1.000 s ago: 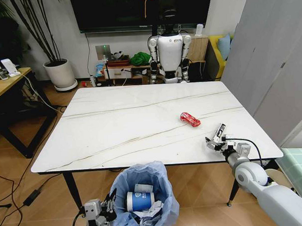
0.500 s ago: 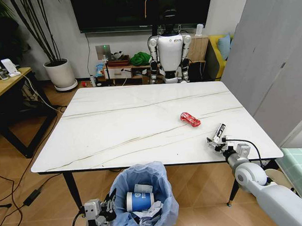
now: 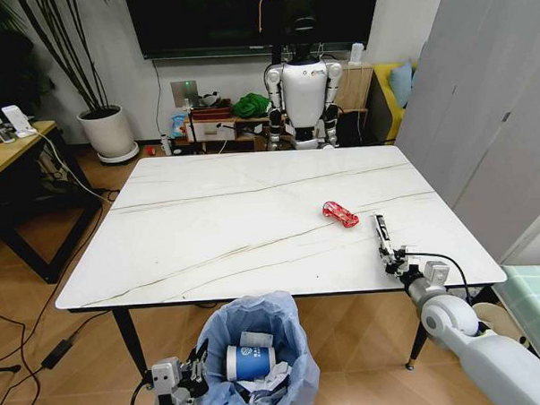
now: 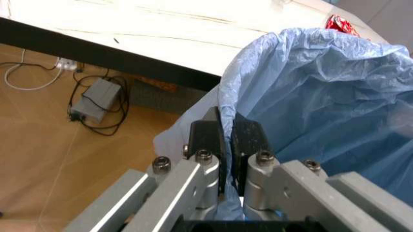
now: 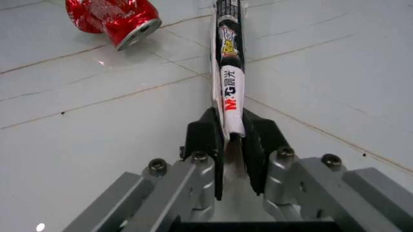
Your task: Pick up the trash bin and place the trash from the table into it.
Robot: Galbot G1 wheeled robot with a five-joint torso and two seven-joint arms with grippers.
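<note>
The left gripper is clamping the trash bin rim; the right gripper is pinching a sachet over the table.

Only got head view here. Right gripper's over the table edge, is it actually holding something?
Observer: Yes. The right gripper is shut on a black-and-white sachet, pinched at one end.
Operator: And the left one, down by the bin?
Observer: The left gripper is clamped on the blue bag rim of the trash bin.
Operator: That red thing on the table, wrapper?
Observer: From the right wrist the red thing looks like a crushed drink can with a round silver end, lying on the table, apart from the sachet.
</note>
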